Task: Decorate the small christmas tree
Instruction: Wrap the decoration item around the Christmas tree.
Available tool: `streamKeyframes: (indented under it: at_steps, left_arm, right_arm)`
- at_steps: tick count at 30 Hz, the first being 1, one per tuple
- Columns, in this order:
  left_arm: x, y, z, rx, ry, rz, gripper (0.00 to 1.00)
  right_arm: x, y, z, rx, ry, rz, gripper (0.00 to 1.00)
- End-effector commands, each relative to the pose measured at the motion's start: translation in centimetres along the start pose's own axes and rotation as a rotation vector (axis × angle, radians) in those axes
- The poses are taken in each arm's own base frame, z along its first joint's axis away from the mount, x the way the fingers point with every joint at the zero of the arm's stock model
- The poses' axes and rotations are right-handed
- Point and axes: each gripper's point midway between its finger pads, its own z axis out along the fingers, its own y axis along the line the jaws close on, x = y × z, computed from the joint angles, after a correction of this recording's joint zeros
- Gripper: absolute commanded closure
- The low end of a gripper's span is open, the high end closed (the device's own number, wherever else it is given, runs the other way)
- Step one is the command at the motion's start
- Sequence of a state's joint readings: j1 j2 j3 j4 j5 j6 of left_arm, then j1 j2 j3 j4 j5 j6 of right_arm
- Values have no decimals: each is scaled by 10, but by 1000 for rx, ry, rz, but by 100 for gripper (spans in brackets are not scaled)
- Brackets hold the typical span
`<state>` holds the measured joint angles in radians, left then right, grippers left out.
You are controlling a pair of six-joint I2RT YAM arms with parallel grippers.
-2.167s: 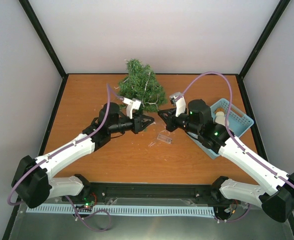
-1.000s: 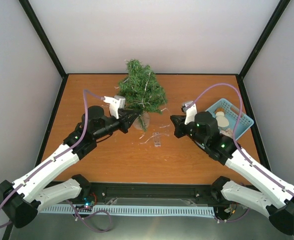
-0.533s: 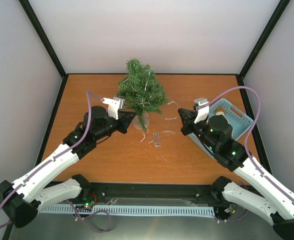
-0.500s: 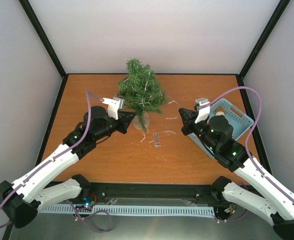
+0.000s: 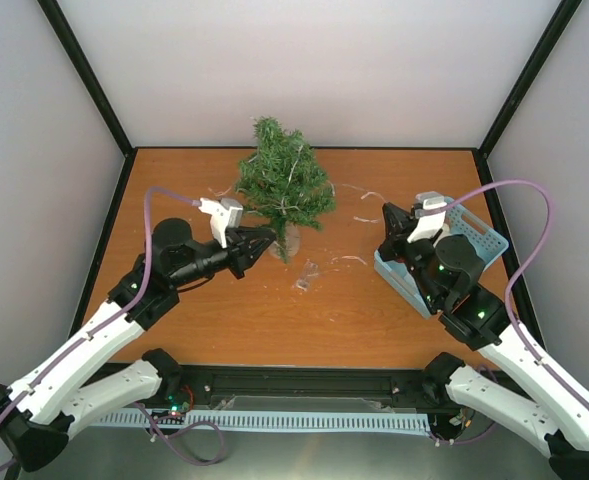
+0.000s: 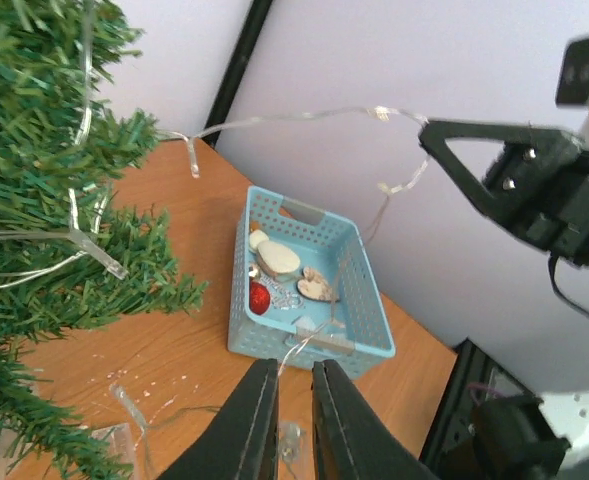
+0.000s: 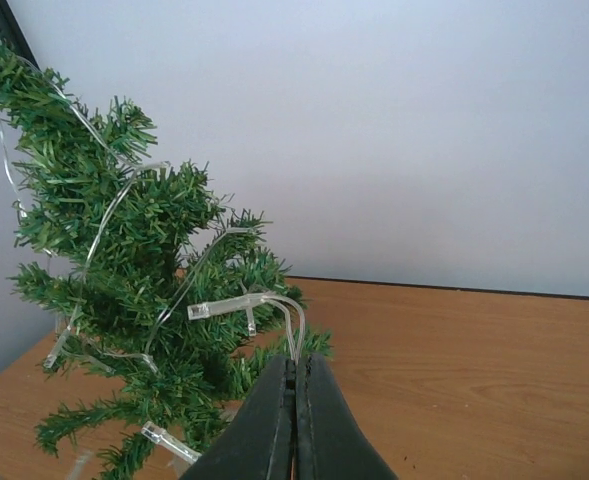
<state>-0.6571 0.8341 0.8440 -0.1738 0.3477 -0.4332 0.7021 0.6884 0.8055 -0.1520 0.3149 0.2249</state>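
The small christmas tree (image 5: 282,185) stands at the back middle of the table, with a clear light string (image 5: 366,196) looped through its branches. My left gripper (image 5: 266,238) sits high at the tree's near side. In the left wrist view its jaws (image 6: 294,372) are closed to a narrow slit, and the thin wire (image 6: 304,117) runs into it. My right gripper (image 5: 389,215) hovers to the right of the tree, over the basket's left end. It is shut on the wire (image 7: 244,300), with the tree (image 7: 134,260) just beyond the fingertips (image 7: 296,362).
A light blue basket (image 5: 482,238) sits at the right, partly under my right arm; it holds a red ball (image 6: 259,298), a wooden heart (image 6: 314,288) and a pale disc (image 6: 276,258). A small clear piece (image 5: 307,272) lies on the table in front of the tree.
My right gripper has moved right and back toward the basket, drawing the light string out from the tree. My left arm has moved up and slightly left. The clear piece has shifted a little.
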Motion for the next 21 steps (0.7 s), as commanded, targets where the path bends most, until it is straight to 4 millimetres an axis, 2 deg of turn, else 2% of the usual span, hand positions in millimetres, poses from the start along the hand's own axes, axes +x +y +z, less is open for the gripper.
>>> streamKeyframes:
  at_steps: [1,2,6,13,18,21]
  left_arm:
    - [16,-5,4,64,55,23,81]
    - [24,1,5,46,71,25,71]
    - [47,10,9,46,98,65,63]
    - [106,47,29,-7,169,44,63]
    - [139,64,48,-20,192,68,63]
    - [156,80,61,-85,253,11,61]
  right_arm:
    - [-12,-1,2,18,-39,3,97]
    - [-10,1,4,9,-30,4,97]
    - [-1,9,11,-28,5,16,97]
    - [1,18,14,-73,19,45,97]
    - [-1,19,15,-74,14,46,97]
    - [0,20,16,-79,19,49,97]
